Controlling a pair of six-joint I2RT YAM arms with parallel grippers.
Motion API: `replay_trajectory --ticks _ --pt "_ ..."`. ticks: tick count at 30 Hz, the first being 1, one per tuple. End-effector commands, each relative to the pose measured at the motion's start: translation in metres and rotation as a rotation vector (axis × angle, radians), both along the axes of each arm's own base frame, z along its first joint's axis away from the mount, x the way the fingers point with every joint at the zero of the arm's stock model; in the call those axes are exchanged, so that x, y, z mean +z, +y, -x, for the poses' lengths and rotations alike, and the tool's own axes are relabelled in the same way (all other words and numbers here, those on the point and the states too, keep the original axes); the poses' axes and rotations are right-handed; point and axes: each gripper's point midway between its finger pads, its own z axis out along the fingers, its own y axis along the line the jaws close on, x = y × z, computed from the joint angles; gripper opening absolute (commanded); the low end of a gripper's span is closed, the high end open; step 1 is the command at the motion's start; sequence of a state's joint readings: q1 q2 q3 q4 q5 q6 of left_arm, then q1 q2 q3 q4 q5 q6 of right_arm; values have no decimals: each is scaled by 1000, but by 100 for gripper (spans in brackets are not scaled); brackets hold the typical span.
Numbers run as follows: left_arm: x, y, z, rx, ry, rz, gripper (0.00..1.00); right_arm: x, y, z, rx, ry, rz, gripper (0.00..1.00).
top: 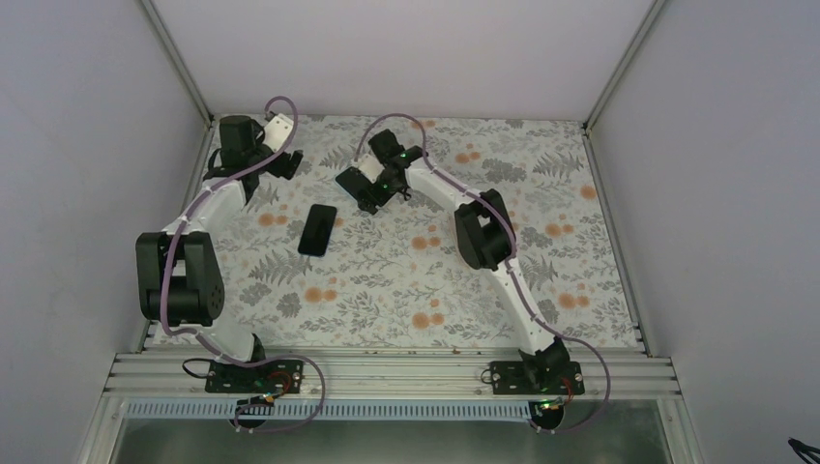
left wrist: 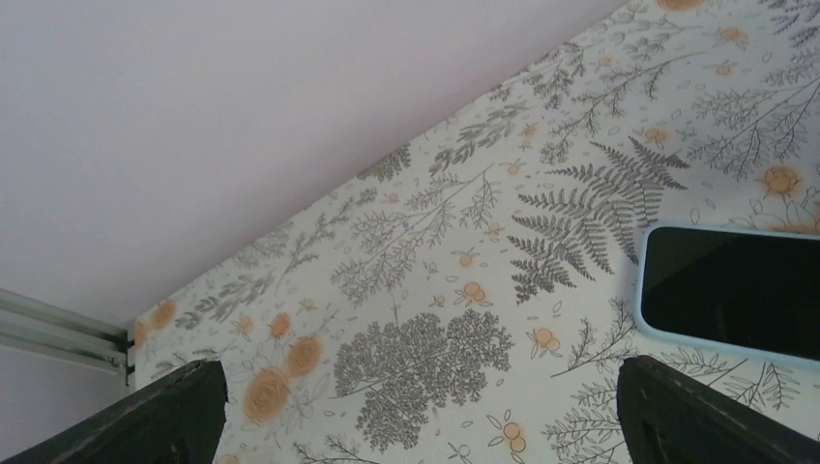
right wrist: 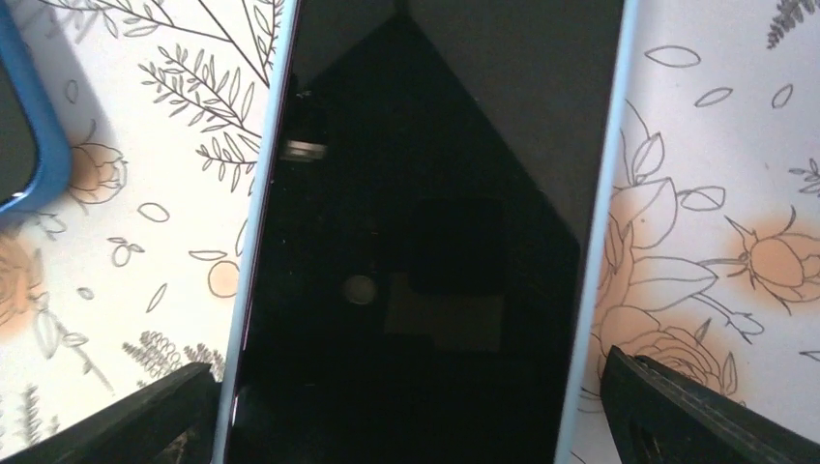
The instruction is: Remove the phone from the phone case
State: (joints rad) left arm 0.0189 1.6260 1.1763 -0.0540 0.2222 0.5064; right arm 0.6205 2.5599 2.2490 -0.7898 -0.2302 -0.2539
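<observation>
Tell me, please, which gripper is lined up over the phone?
The right gripper: the phone lies between its open fingers, whereas the left gripper has only tablecloth between its own.

The table (top: 406, 290) is spread with a pale cloth (left wrist: 435, 242) printed all over with grey ferns and small orange flowers. Plain matte walls with a faint lilac tint box it in: a back wall (top: 406, 48) beyond the table's far edge, a left wall (top: 68, 193) and a right wall (top: 735, 193) along its sides. Slim aluminium posts (top: 176, 60) rise from the table's two far corners. A ribbed aluminium rail (top: 387, 372) runs along its near edge. The light is soft and even, with only faint shadows on the cloth.
</observation>
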Motion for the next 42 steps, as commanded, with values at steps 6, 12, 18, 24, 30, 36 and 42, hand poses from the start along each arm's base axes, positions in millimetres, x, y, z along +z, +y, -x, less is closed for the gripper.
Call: replay_trajectory --ticks 6,12,18,24,30,36,42 --pt "-10 -1 -1 -9 0 41 100 -50 -4 17 62 -54 220 86" --pt "-7 -9 1 -52 17 52 100 -38 -25 24 50 -75 245 54" --pt "-17 -23 6 -118 100 104 100 10 -61 50 60 -91 201 46" --pt "-15 -24 1 -112 67 112 100 51 -84 77 66 -153 148 84" --pt "-55 -25 -55 -23 192 49 97 58 -79 61 29 -153 98 76" --pt "-92 -27 -100 34 240 -6 22 42 -63 47 42 -107 87 23" --pt "-107 -39 -109 2 301 51 2 34 -47 35 32 -85 45 3"
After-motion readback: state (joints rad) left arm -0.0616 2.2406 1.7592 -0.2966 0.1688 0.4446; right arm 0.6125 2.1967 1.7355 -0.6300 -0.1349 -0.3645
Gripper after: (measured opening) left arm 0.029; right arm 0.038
